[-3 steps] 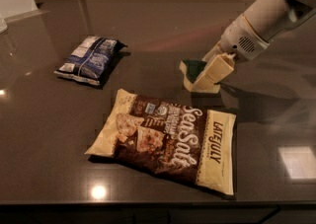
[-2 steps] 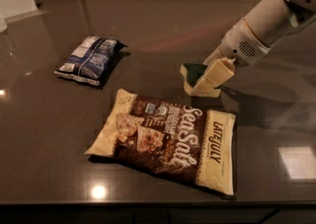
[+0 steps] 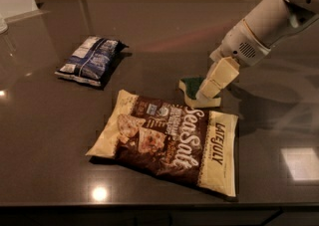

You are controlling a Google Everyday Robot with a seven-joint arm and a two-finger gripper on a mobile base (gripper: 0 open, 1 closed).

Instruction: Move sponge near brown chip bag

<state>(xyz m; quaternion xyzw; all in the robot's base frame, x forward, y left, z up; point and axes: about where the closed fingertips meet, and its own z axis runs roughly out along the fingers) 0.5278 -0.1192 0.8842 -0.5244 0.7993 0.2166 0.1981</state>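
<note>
**A:** Item one, the claw?

**B:** Claw [image 3: 208,90]: listed right of the bench's [image 3: 45,140] middle, about midway between far and near edges. It is hung from the arm [image 3: 264,26], which is seen reaching in from the far right corner. It is entered as open, with the pale fingers held over the sponge's right part.

**A:** Item two, the sponge?

**B:** Green top uppermost, yellow body below. It is placed just beside the far edge of the brown bag [image 3: 169,140], at that bag's right end. Whether the two are touching cannot be told, but the sponge is resting on the bench.

**A:** The rest?

**B:** Brown bag: laid flat, centred toward the near edge. Blue bag [image 3: 90,60]: laid toward the far left corner, well apart from everything else.

**A:** Step in hand?

**B:** It is judged to be the placing, with the carry finished, since the sponge is already next to its target.

**A:** Next move?

**B:** The claw should be lifted straight up, so that neither sponge nor bag is dragged along.
</note>
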